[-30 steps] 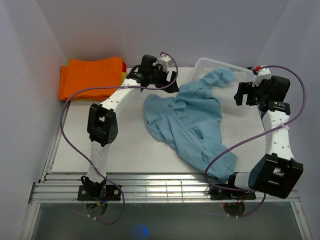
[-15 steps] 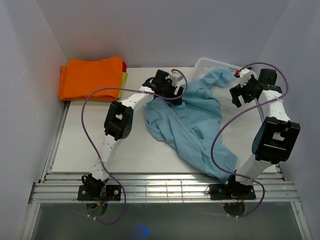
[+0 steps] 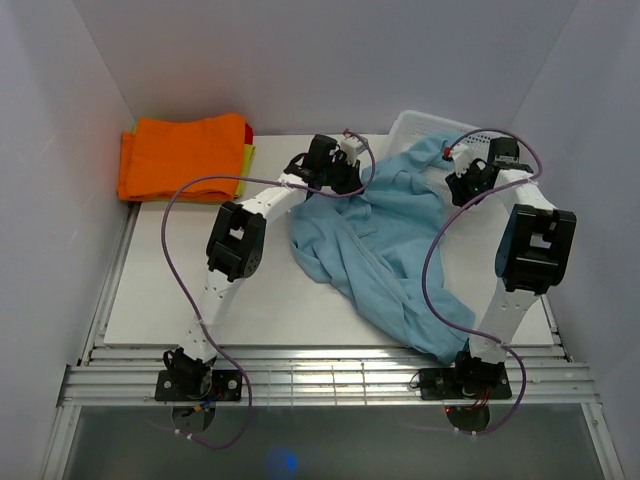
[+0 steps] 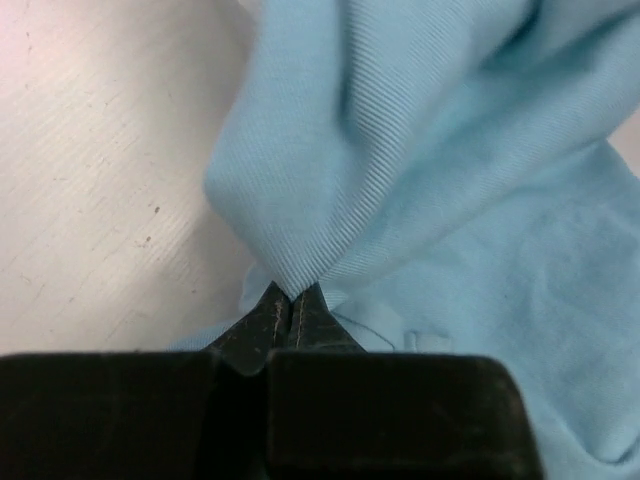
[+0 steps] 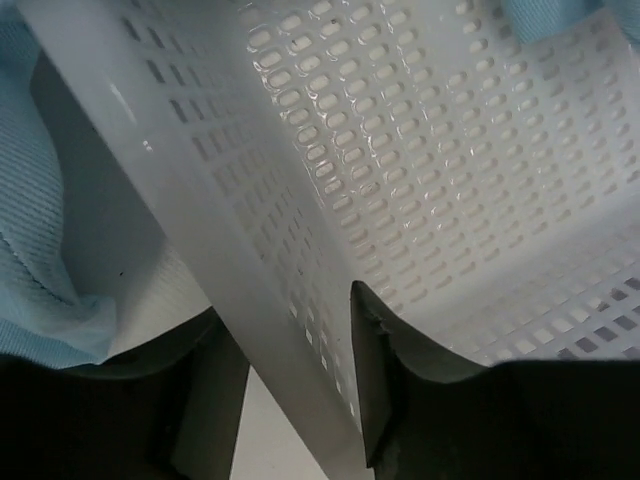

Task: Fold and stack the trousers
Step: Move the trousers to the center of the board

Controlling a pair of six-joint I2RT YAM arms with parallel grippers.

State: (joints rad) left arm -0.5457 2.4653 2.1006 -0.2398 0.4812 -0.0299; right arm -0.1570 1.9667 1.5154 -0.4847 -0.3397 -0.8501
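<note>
Trousers (image 3: 370,240): crumpled mid-table, far end draped over basket (image 3: 425,122). Left gripper (image 4: 290,300) is closed on a cloth fold. Right gripper (image 5: 292,315) is set astride the basket wall; a clamp cannot be told. Cloth, not basket, should be pinched before spreading.

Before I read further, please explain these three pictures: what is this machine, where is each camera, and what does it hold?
These are two robot arms bolted to a table, each ending in a two-finger gripper. The wide picture looks down from above; the two close pictures come from cameras on the wrists. Light blue trousers lie crumpled in the middle, draped over a white basket; folded orange cloth sits far left. The left gripper pinches a fold of the trousers. The right gripper straddles the basket's wall; whether it clamps it is unclear.
</note>
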